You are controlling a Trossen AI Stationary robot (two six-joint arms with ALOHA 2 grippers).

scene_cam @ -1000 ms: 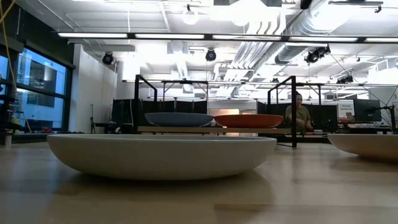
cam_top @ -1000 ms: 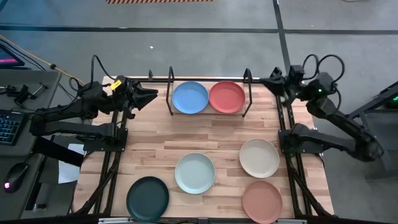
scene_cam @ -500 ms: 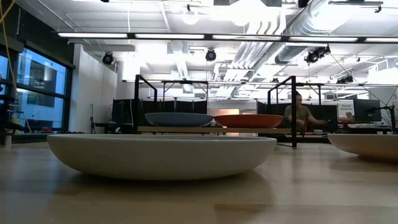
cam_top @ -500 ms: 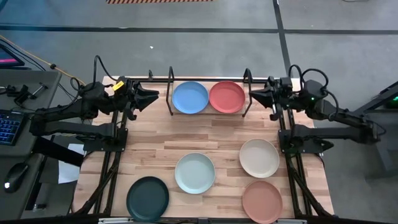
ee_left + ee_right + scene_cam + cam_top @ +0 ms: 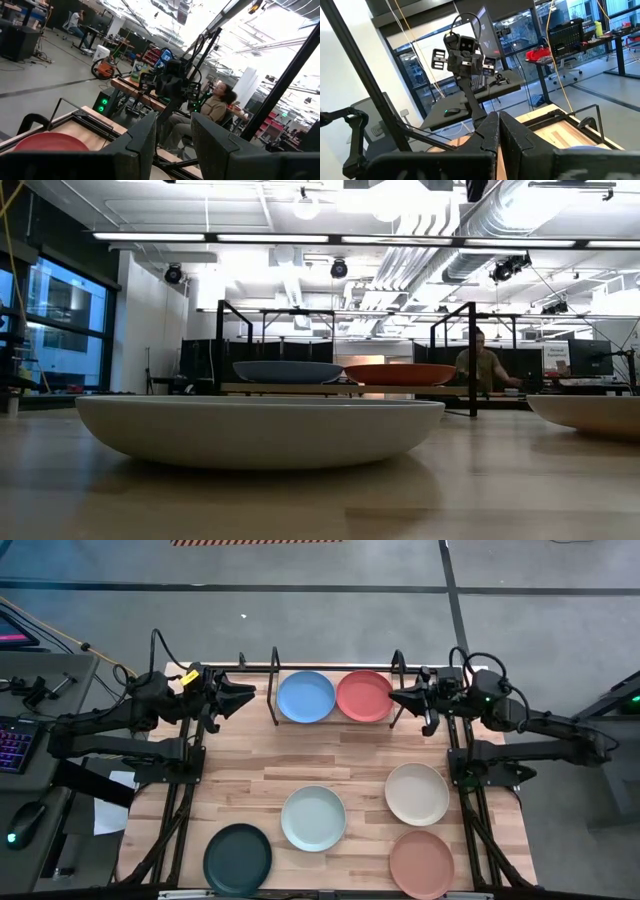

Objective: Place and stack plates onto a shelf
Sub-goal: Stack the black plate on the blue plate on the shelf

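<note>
The shelf (image 5: 337, 726) stands at the table's far edge with the blue plate (image 5: 305, 697) and the coral red plate (image 5: 365, 696) side by side on its board. The pale mint plate (image 5: 313, 818), cream plate (image 5: 417, 793), dark green plate (image 5: 238, 858) and terracotta pink plate (image 5: 421, 864) lie flat on the tabletop nearer the near edge. My left gripper (image 5: 245, 693) hovers open just left of the shelf. My right gripper (image 5: 395, 698) hovers shut just right of the shelf, by its right loop. Neither touches anything.
The shelf's upright black loops (image 5: 273, 686) (image 5: 399, 688) stand between each gripper and the plates on the board. Bare tabletop (image 5: 250, 770) lies between the shelf and the four loose plates. A person (image 5: 484, 367) sits beyond the table's far side.
My right arm has swung from the table's far right corner toward the left, bringing its gripper up beside the shelf's right loop. The plates have kept their places.
</note>
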